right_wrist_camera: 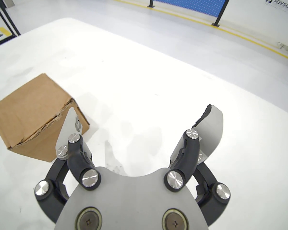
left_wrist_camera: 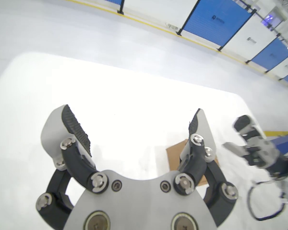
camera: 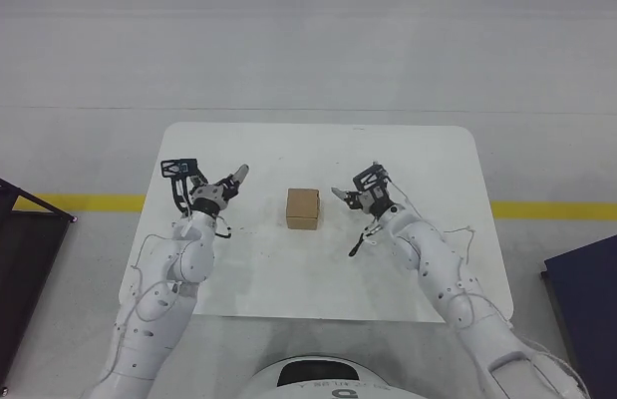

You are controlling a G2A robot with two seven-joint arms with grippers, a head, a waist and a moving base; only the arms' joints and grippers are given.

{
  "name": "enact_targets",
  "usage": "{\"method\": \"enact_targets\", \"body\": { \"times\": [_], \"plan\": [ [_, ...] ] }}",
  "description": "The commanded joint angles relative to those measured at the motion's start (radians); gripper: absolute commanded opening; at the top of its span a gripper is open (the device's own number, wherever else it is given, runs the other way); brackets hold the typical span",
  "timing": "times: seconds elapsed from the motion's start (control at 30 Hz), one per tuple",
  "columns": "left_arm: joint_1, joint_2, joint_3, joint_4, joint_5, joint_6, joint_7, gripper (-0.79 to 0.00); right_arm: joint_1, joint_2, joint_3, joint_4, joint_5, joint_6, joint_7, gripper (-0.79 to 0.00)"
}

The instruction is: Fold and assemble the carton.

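White table [camera: 318, 150] on a pale floor [camera: 308, 60]. The left end effector [left_wrist_camera: 132, 111] hovers with its jaws spread wide and nothing between them. The right end effector [right_wrist_camera: 140, 108] is just as wide and empty, one finger just beside the carton [camera: 302, 207]; contact cannot be told. The carton stands mid-table between the two. It is a closed brown cube, with one edge seam ragged in the right wrist view. Folding looks all but finished. Any next move would mean pressing that rough seam flush without shoving the box, or simply backing clear.

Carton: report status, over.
Left gripper open, right gripper open, both empty. Carton looks closed, on table between them, untouched. Nothing blocking either approach.
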Motion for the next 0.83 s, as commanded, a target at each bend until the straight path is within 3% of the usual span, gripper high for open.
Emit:
{"method": "enact_targets", "body": {
  "times": [0.0,0.23,0.43,0.8],
  "plan": [
    [0.023,0.008,-0.042,-0.022,0.068,0.012,-0.015,0.000,-0.064,0.028,0.105,-0.114,-0.016,-0.014,0.010,0.000],
    [0.167,0.030,-0.230,-0.222,0.114,0.031,-0.128,0.000,-0.414,0.097,0.498,-0.602,0.058,-0.085,0.136,0.000],
    [0.292,0.030,-0.353,-0.365,0.016,0.069,-0.183,0.000,-0.620,0.108,0.679,-0.809,0.143,-0.109,0.190,0.000],
    [0.292,0.030,-0.353,-0.365,0.017,0.069,-0.183,-0.001,-0.620,0.108,0.679,-0.809,0.143,-0.109,0.190,0.000]
  ]
}}
